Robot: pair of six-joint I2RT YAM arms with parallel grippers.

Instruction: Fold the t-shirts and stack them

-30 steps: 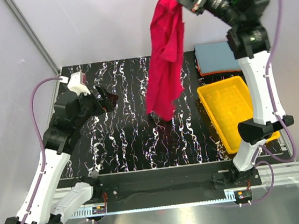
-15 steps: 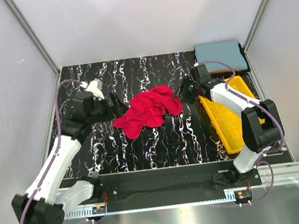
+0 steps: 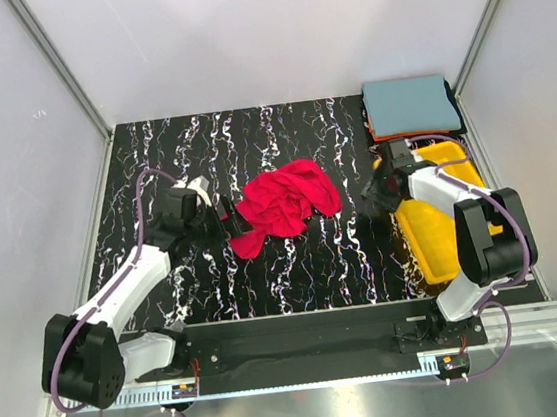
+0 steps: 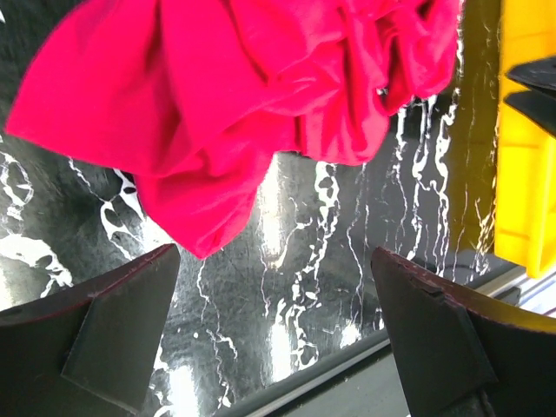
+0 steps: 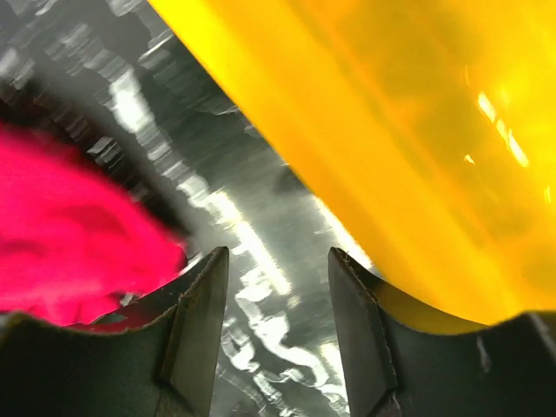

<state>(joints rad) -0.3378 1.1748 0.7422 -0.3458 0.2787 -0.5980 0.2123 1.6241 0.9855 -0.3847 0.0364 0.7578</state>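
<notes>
You see the crumpled crimson cloth t-shirt (image 3: pixel 286 200) lying on the black marbled counter (image 3: pixel 151 152), between your left claw (image 3: pixel 227 217), spread wide, and your right claw (image 3: pixel 371 196), parted and empty beside the yellow plastic tray (image 3: pixel 459 160).

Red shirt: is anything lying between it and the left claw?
Nothing visible does. The left gripper stands open just short of the red shirt, with only bare table between its fingers and the cloth.
</notes>
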